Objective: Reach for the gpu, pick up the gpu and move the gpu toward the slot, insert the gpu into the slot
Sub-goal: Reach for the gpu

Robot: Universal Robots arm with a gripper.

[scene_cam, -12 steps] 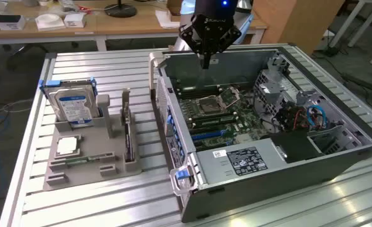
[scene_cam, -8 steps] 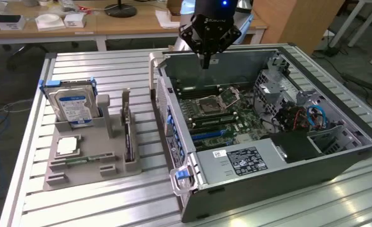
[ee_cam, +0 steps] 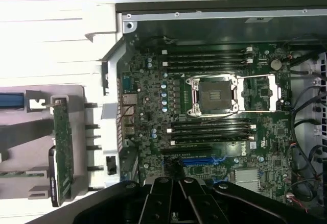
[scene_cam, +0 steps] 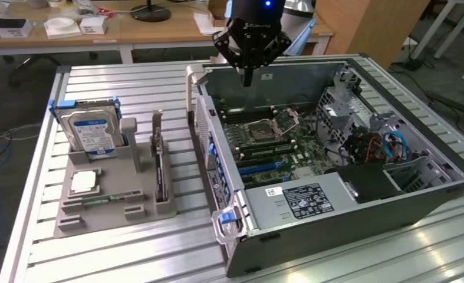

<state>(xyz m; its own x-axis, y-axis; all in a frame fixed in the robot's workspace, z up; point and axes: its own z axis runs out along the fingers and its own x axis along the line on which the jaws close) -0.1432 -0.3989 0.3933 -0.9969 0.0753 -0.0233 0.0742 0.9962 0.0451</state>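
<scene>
Graphics card: upright on edge in the grey holder on the table, beside the open computer case. Gripper, fingers clenched on nothing, hangs over the case, well apart from the card. Card not yet grasped; blue slot vacant.

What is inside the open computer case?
Motherboard with a CPU socket, memory slots and a blue slot; cables beside it. The labelled grey box hides what lies under it.
</scene>
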